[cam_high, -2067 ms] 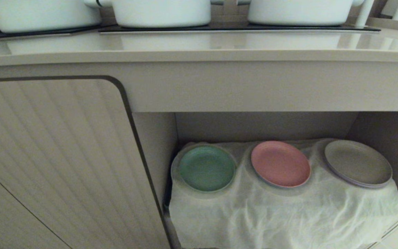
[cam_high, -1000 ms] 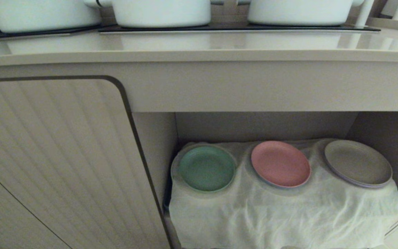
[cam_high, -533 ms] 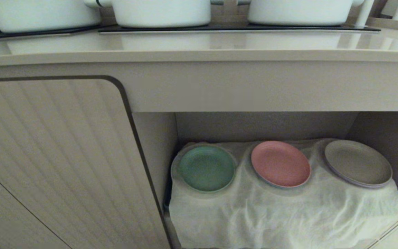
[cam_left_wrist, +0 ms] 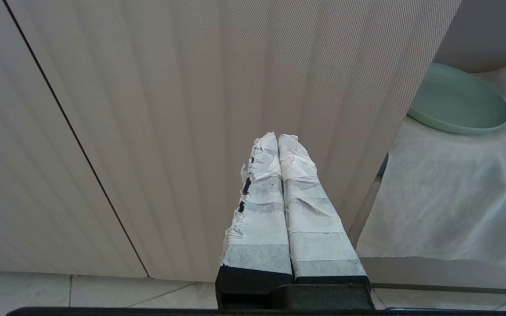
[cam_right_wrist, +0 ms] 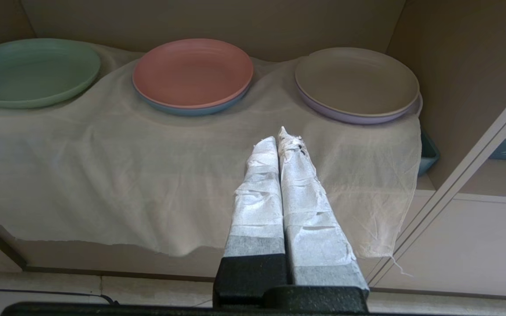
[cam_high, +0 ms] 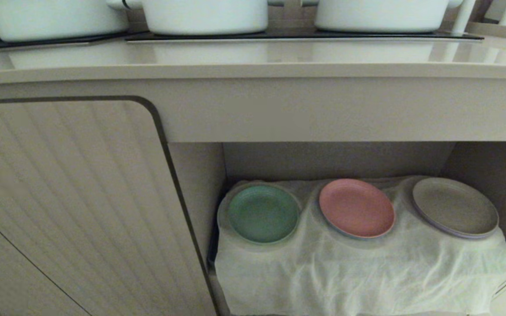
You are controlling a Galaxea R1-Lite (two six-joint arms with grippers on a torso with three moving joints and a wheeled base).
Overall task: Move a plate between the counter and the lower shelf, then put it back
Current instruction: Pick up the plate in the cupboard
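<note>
View of the lower shelf (cam_high: 477, 162) from below the worktop (cam_high: 253, 57). The plate (cam_high: 263, 213), mint-green, lies flat in the leftmost hollow of the white cloth (cam_high: 358, 276) that lines the shelf floor, close to the cubby's left wall. Beside it sit a pink plate (cam_high: 356, 207) on a blue one, then a beige plate (cam_high: 455, 207) on a lilac one. White pots (cam_high: 204, 15) stand on the worktop above.

My right pincer (cam_right_wrist: 281, 134) hangs low before the cloth's front drape, fingers pressed together and holding nothing. My left pincer (cam_left_wrist: 278, 137) is likewise closed and empty, pointed at the ribbed cabinet door (cam_left_wrist: 191, 109) beside the cubby.

Hazards, as I judge them. The low rim offers little to pinch, so a shallow bite may let the plate slide out. The loose cloth may be caught with the rim and dragged, which would disturb the neighbouring stacks. The left wall crowds the plate, leaving scant room for my fingers. On lifting out, the plate could strike the thick underside of the worktop front.
</note>
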